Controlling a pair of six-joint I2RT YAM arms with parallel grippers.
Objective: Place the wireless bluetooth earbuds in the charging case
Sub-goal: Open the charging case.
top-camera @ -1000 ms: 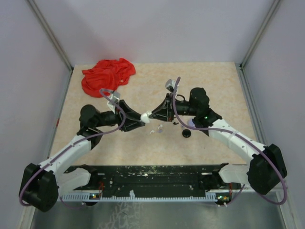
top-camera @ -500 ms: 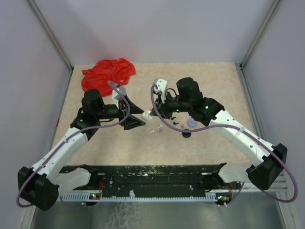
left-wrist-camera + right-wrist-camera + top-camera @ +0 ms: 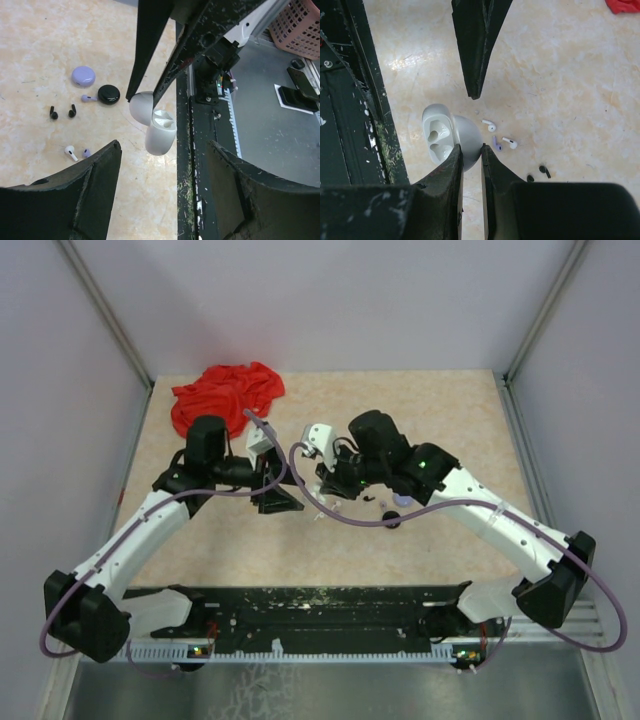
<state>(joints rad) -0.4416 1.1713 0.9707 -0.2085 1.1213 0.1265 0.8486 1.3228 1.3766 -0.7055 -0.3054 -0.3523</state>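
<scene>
The right jaws are clamped on the open white case [image 3: 442,134]; the left jaws stand apart, empty. The earbuds [image 3: 510,143] lie on the desk [image 3: 570,75] at its three o'clock. Close the left jaws on the case, then open the right.

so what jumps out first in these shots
The open white charging case, pinched in the right gripper above the table, grabs the eye, with the open left gripper facing it. Then the red cloth at the far left corner, and tiny earbuds scattered on the tabletop nearby.
</scene>
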